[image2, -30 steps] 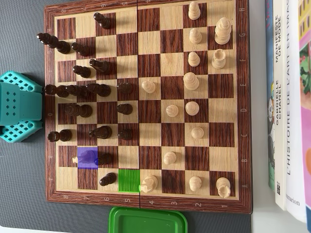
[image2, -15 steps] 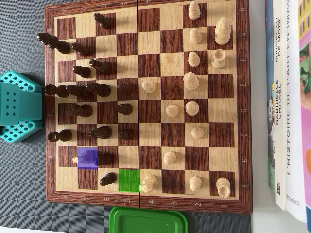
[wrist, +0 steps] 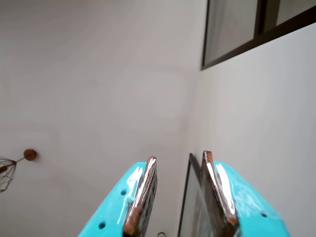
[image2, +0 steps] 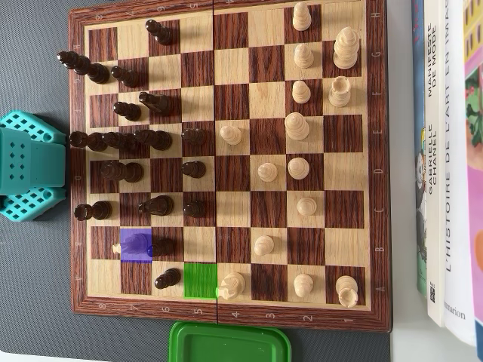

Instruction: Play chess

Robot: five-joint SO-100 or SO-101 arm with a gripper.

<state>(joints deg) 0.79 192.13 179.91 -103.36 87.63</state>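
Two teal fingers (wrist: 140, 197) of the claw (wrist: 178, 160) stand parted and empty, aimed at a white ceiling. At 3 o'clock from the teal arm (image2: 26, 166), the chessboard (image2: 226, 309) lies on the bench, dark pieces toward 9 o'clock, pale ones toward 3 o'clock.

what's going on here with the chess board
A chess game is mid-play on a wooden chessboard, dark pieces at left, light at right in the overhead view. Nothing is being handled: the turquoise arm sits off the board's left edge, and its gripper points up at a wall, open and empty. One square is marked blue, another green.
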